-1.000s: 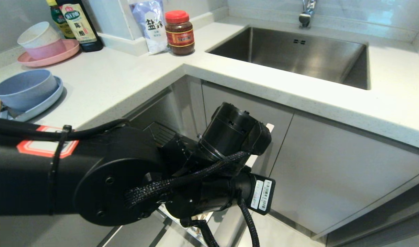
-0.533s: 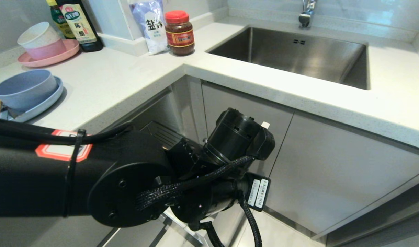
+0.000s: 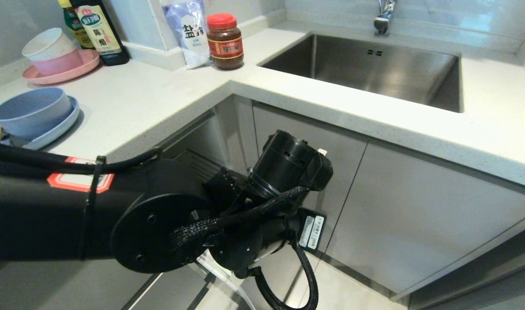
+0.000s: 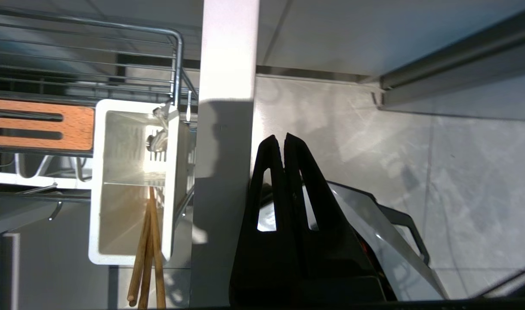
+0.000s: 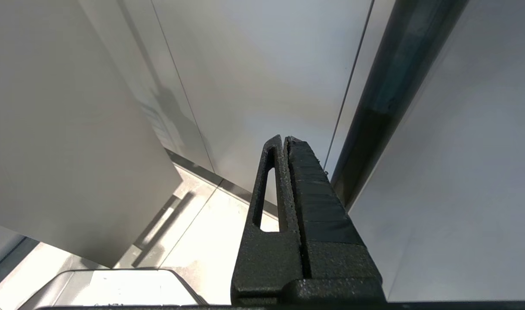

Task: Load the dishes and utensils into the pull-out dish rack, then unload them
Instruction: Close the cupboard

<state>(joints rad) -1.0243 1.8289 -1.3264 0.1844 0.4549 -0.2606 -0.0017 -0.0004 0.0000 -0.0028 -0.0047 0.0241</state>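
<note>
Left gripper [image 4: 284,137] jaws pressed together, empty, beside narrow white cabinet front [image 4: 228,64]. Light wooden chopsticks [image 4: 148,254] sat in white plastic utensil caddy [image 4: 97,181]. Pale blue round bowl [image 3: 30,112] on counter [image 3: 150,99]. Right gripper [image 5: 286,140] jaws closed too.

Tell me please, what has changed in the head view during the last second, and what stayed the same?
The left arm shifted: its wrist swung slightly left and the white cabinet front's corner behind it is now mostly hidden. The left gripper stayed shut on nothing beside that front. The blue bowl on the blue plate, the pink plate and the sink did not move.
</note>
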